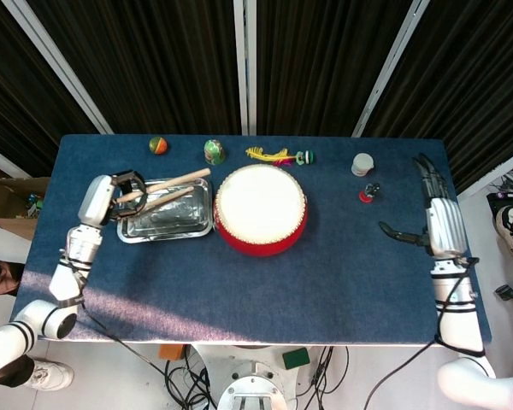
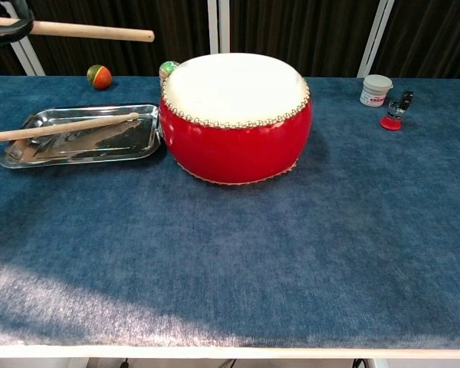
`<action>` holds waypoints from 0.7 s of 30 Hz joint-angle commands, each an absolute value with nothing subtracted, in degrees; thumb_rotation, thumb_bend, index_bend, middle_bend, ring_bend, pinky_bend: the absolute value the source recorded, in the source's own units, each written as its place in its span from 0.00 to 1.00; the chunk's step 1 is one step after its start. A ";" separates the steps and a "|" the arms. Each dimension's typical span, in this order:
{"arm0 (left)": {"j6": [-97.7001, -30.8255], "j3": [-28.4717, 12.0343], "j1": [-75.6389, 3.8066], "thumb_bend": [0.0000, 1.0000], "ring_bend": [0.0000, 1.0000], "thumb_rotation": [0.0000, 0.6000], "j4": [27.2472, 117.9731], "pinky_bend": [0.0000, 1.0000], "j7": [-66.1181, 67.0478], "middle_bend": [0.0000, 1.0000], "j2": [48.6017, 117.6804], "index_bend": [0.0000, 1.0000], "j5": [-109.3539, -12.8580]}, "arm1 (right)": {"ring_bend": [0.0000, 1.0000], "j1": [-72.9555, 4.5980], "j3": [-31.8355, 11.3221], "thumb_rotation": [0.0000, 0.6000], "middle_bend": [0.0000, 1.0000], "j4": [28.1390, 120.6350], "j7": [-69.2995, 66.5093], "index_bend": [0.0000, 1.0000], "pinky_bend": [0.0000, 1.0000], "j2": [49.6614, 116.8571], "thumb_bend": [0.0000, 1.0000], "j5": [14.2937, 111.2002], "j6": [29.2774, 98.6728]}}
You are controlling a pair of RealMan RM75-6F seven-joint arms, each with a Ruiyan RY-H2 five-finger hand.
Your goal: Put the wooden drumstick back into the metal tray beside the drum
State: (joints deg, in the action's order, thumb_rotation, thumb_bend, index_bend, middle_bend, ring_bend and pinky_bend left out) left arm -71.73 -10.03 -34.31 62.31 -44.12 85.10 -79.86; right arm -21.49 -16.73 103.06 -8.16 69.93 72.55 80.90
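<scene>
Our left hand [image 1: 103, 198] gripped the long wooden drumstick [image 1: 167, 183] above the shiny rectangular metal tray [image 1: 145, 227], at nine o'clock from the red drum [image 1: 261, 209]; we judged lowering it level alongside the tray's second stick [image 1: 158, 203] wisest. Right-hand fingers [image 1: 427, 179] spread wide.

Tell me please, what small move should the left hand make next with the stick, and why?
Probably lower it. The left hand holds the drumstick in the air above the tray, where another stick already lies. Bringing it down beside that stick before letting go seems safest.
</scene>
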 commanded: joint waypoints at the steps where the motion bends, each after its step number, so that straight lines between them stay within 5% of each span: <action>1: -68.75 -8.00 -32.04 0.51 0.71 1.00 56.94 0.66 -48.39 0.77 84.80 0.71 -79.16 | 0.00 -18.79 -15.53 1.00 0.01 102.88 -11.28 0.00 0.10 67.88 0.03 74.08 82.98; 16: -60.88 -3.84 -32.03 0.51 0.68 1.00 39.42 0.64 -60.93 0.76 93.57 0.72 -82.72 | 0.00 -13.75 -14.03 1.00 0.01 102.19 -16.57 0.00 0.10 66.61 0.03 76.56 86.08; 21: -59.11 -3.85 -33.01 0.51 0.56 1.00 34.77 0.56 -60.12 0.69 96.01 0.70 -82.97 | 0.00 -12.85 -14.04 1.00 0.01 102.57 -17.16 0.00 0.10 66.31 0.03 77.07 86.67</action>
